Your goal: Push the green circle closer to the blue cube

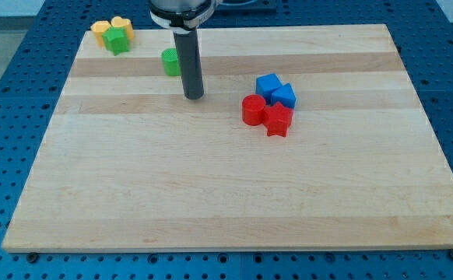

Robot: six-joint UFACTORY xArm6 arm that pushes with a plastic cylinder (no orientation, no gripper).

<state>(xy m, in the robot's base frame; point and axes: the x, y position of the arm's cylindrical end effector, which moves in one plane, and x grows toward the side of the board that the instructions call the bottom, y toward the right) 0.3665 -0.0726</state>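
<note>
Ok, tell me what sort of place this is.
Probably a robotics lab bench: a wooden board on a blue perforated table, small coloured blocks, and my tip just right of the green circle.

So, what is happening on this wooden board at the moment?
A robot arm with a dark rod is working on the green circle, which it should push toward the blue cube. My tip rests just to the view's right of the circle, slightly lower. The cube sits in a cluster with another blue block, a red cylinder and a red star.
</note>
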